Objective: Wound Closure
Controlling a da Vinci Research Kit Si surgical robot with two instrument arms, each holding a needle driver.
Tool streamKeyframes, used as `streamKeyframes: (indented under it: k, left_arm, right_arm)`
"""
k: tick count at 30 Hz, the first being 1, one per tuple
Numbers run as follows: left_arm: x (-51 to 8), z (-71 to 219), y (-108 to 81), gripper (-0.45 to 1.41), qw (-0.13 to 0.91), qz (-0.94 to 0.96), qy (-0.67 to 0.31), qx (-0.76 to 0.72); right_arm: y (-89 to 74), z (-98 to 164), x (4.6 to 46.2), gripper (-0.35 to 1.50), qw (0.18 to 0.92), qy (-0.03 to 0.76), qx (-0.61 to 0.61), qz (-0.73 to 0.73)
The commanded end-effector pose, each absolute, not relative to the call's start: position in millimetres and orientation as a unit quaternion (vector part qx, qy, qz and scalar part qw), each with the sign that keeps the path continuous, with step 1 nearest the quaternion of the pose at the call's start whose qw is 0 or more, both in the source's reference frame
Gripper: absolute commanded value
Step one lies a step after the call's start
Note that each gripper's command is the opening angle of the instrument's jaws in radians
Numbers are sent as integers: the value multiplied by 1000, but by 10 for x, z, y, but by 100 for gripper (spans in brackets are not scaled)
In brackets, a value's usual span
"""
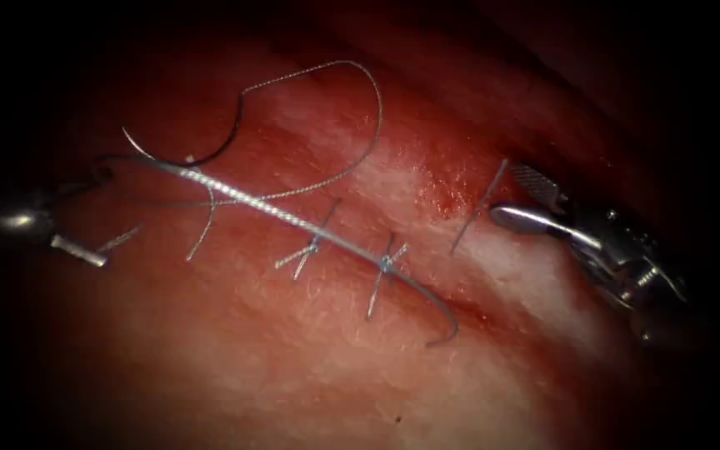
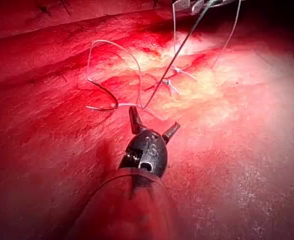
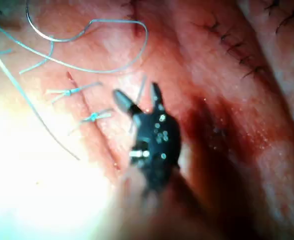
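**While both hands gape, the needle lies loose at upper left**

With nothing between its jaws, the left hand (image 2: 155, 116) stands spread wide just above the tissue (image 1: 293, 358); in the endoscope view it sits dimly at the far left edge of the frame. The right hand (image 1: 506, 193) comes in from the right edge, its two jaws also apart and gripping nothing. A short loose end of thread (image 1: 477, 208) lies slanted on the tissue just in front of its tips, and whether it touches them cannot be told.

The needle (image 1: 210, 157) rests in the upper left of the endoscope frame, curved like a shallow bowl with both ends turned upward. It appears to lie on the surface rather than in the tissue. It is near the left hand, just up and to the right of it, and well apart from the right hand across the frame.

From the needle's blunt end the thread (image 1: 352, 75) arcs up and round in a wide loop, then comes back down toward the left. A long pale strand (image 1: 293, 218) runs diagonally from near the left hand down to the lower right, along the line of the cut (image 1: 477, 312). It crosses two tied stitches (image 1: 387, 262) with short cut ends. Red fluid (image 1: 443, 187) stains the tissue left of the right hand.
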State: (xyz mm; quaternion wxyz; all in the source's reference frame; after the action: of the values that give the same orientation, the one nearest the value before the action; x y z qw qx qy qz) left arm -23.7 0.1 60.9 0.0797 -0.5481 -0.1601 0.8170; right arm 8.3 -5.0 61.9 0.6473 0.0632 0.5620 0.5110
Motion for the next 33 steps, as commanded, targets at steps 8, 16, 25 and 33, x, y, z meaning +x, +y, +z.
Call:
streamKeyframes:
  k: [8, 16, 25, 33]
  left_arm:
    - [-245, 611, 9, 26, 106, 807, -159, -559]
    - [-257, 615, 25, 31, 152, 793, -143, -572]
    - [-266, 615, 23, 27, 164, 787, -139, -578]
    - [-260, 609, 27, -45, 159, 776, -157, -589]
  right_arm:
    - [-55, 625, 88, 76, 647, 563, 65, 510]
    - [-57, 625, 89, 74, 649, 563, 63, 508]
    - [-58, 625, 89, 74, 649, 564, 63, 507]
    - [-61, 622, 87, 68, 648, 565, 65, 507]
